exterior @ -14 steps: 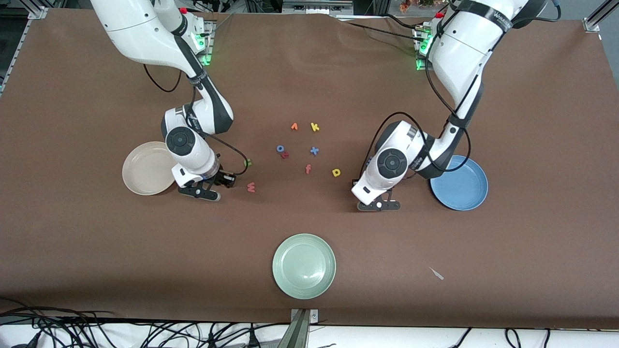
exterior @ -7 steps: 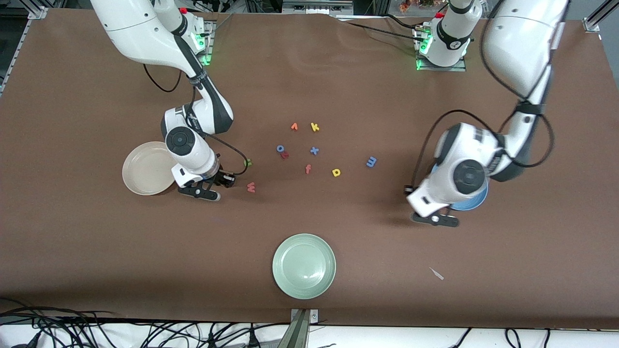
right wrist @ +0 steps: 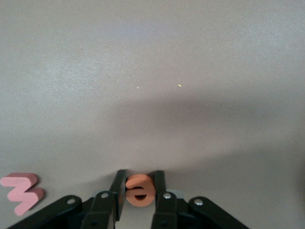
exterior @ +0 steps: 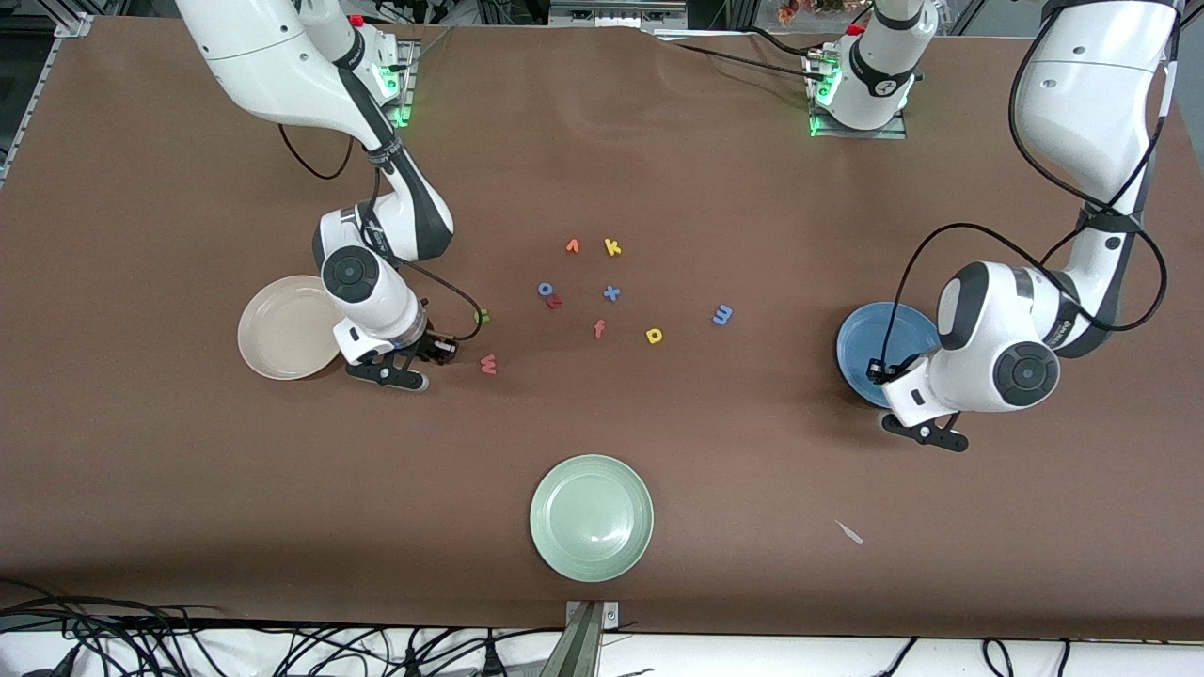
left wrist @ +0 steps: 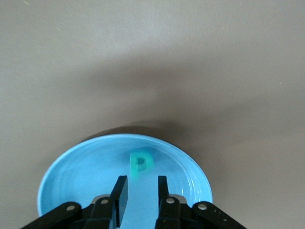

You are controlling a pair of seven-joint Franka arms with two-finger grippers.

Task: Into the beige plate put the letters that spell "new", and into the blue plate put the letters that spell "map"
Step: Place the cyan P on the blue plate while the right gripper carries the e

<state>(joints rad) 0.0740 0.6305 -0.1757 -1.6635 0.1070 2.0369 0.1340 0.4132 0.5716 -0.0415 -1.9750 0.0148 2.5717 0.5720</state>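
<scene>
A: Well, starting from the front view: spot the right hand [exterior: 440, 351] low at the tabletop [exterior: 188, 489] just beside the beige plate [exterior: 282, 329], with the pinkish w [exterior: 488, 364] and green n [exterior: 482, 317] lying near it. Beige plate bare so far. See any trouble?

B: Possibly. Could brush the w or the n on the way to the plate and scatter them. Could also confuse the orange v [exterior: 572, 246] or the f [exterior: 599, 328] for wanted letters later. And the left hand [exterior: 875, 369]?

A: Hangs over the blue plate [exterior: 870, 329]. Blue m [exterior: 722, 315] and yellow a [exterior: 655, 335] lie mid-tabletop, well apart from that plate, close to the yellow k [exterior: 612, 247] and blue o [exterior: 545, 289].

B: Easy, then, to grab the k instead of the a.

A: Moving to the left wrist view: fingers parted a little, nothing between them, teal p just past the tips and over the plate's floor. Cannot tell whether resting there or dropping.

B: Might bounce or cling to a pad, being light foam; might land on the rim and roll out.

A: Lastly the right wrist view: clamped on the orange e, pinched at the very fingertips, at tabletop level, w lying just beside.

B: Thin grip. Could twist or slip out during the lift and fall short of the beige plate.
</scene>
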